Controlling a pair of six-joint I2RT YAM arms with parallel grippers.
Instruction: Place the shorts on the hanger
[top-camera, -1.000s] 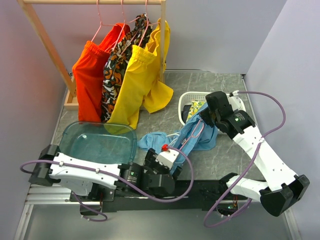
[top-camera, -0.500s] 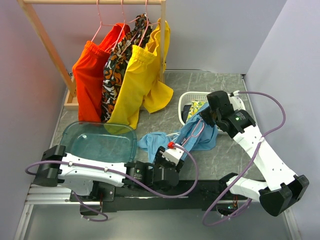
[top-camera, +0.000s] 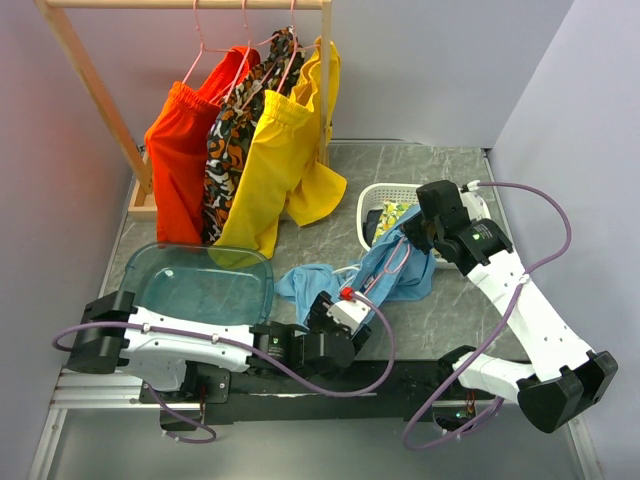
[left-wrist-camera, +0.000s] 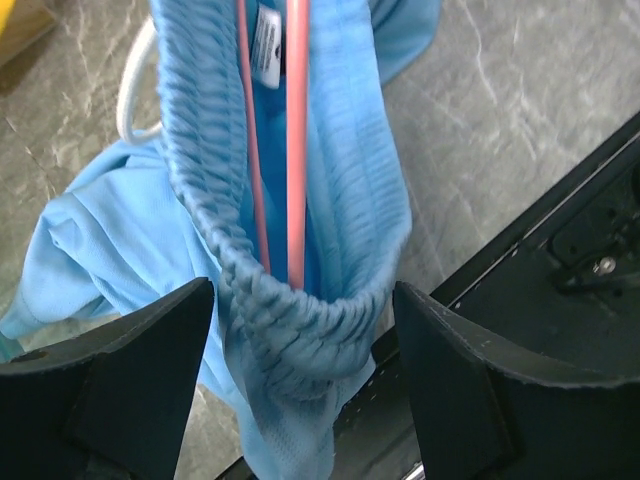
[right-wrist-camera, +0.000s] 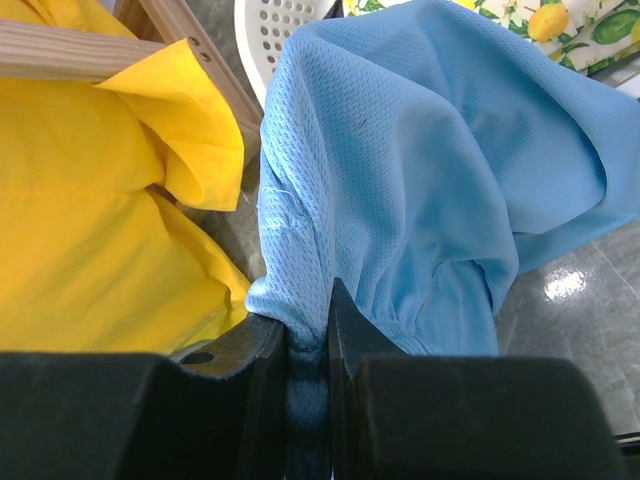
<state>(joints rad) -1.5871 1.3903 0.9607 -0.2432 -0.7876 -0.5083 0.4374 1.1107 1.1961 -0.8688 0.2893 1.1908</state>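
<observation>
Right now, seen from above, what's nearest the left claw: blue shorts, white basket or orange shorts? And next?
1. Blue shorts, right at the left claw.
2. White basket, behind, to the right.
3. Orange shorts, hanging far back left.

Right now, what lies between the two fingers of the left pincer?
In the left wrist view, the waistband of the shorts sits between the fingers of the open left pincer, with the pink hanger wires running inside it.

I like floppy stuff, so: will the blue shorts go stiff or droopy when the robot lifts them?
Probably droopy: the shorts sag in folds from where the right gripper pinches them. Likely light too, since that one small pinch seems to hold the cloth up. The thin hanger inside looks stiffer.
</observation>
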